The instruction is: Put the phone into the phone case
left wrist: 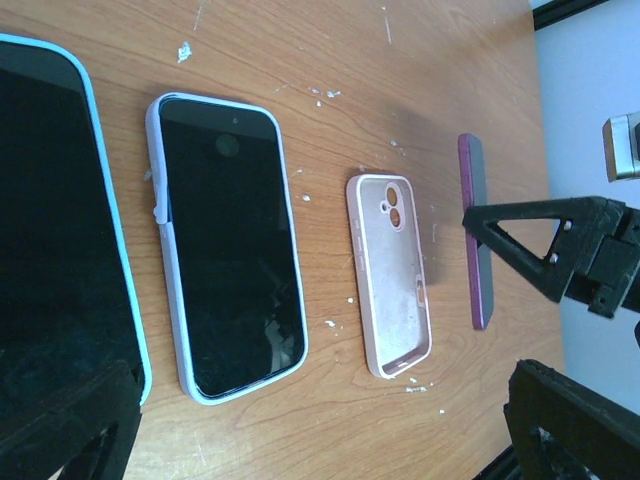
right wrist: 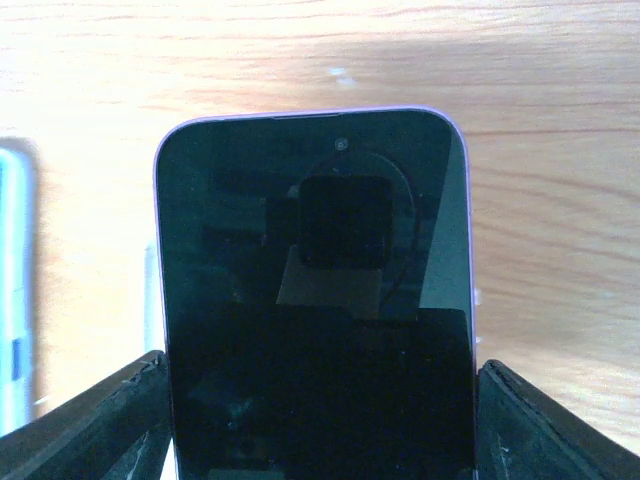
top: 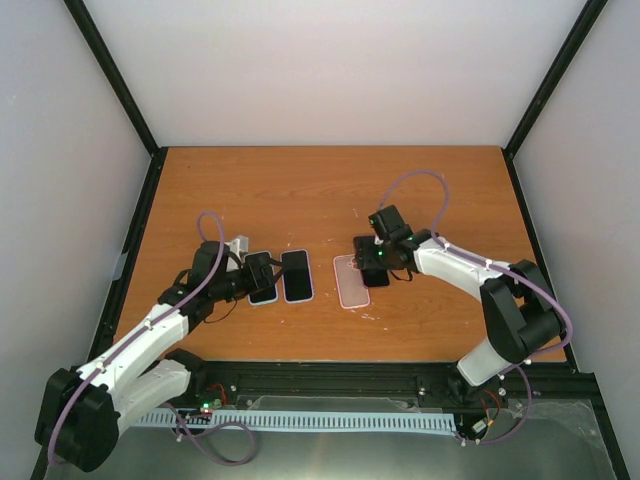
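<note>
An empty pink phone case (top: 350,282) lies open side up at the table's middle; it also shows in the left wrist view (left wrist: 391,272). My right gripper (top: 378,262) is shut on a purple-edged phone (right wrist: 315,290), a finger on each long side. It holds the phone just right of the case, and from the left wrist the phone (left wrist: 476,230) shows edge on. My left gripper (top: 262,272) is open, and its fingers (left wrist: 570,425) hold nothing.
Two other phones in lavender and light blue cases lie screen up left of the pink case: one (left wrist: 228,245) in the open, one (left wrist: 55,240) partly under my left finger. White crumbs dot the wood around the cases.
</note>
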Robot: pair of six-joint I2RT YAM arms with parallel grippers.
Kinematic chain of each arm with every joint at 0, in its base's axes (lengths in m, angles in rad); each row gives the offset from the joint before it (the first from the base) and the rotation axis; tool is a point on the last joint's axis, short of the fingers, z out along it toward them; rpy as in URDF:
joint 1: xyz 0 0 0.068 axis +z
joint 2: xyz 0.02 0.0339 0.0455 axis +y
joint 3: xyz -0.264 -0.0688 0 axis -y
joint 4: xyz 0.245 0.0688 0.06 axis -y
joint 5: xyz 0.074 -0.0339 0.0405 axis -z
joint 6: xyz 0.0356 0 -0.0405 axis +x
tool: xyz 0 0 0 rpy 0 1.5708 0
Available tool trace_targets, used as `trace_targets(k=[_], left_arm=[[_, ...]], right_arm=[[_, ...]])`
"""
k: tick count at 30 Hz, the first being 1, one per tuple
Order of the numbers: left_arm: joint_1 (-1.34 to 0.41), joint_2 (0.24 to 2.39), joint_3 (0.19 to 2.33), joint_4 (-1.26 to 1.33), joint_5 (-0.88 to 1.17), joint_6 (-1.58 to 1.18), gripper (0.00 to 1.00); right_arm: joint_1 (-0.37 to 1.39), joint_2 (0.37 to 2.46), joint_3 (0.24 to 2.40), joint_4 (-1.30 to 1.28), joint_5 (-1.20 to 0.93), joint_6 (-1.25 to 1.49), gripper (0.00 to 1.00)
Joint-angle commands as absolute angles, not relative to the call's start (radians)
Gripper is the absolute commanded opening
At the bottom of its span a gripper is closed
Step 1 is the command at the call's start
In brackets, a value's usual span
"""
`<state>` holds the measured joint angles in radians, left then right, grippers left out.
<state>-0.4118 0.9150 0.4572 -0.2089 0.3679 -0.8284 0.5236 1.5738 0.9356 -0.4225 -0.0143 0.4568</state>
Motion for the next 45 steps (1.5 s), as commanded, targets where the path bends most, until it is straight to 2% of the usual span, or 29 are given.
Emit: trace_targets(k=[1,10,37,41,45], left_arm=[[-0.400,0.904,0.472,-0.170,0.409,-0.845,0.99],[-0.399,0.910,0.468,-0.171,0.419,-0.854,1.00],[-0.399,0.901,0.462,-0.169,0.428,-0.854,1.00],[-0.399,0.900,0.459,-0.168,0.428,-0.854,0.99],[-0.400,0.903,0.458,-0.169,0.427,-0.848,0.99]], right_arm=[[0.604,1.529,0.935,-0.361,-0.094,0.530,0.53],[0.703,1.602,0.947,-0.291,-0.117,0.612,0.53],[0.709,1.692,0.912,-0.329,-0.071,0.686,0.53],[0.709,1.692,0.906,-0.325,-0.058,0.694,0.54],[0.710,1.673,0.898,-0.321,-0.041,0.709,0.60]])
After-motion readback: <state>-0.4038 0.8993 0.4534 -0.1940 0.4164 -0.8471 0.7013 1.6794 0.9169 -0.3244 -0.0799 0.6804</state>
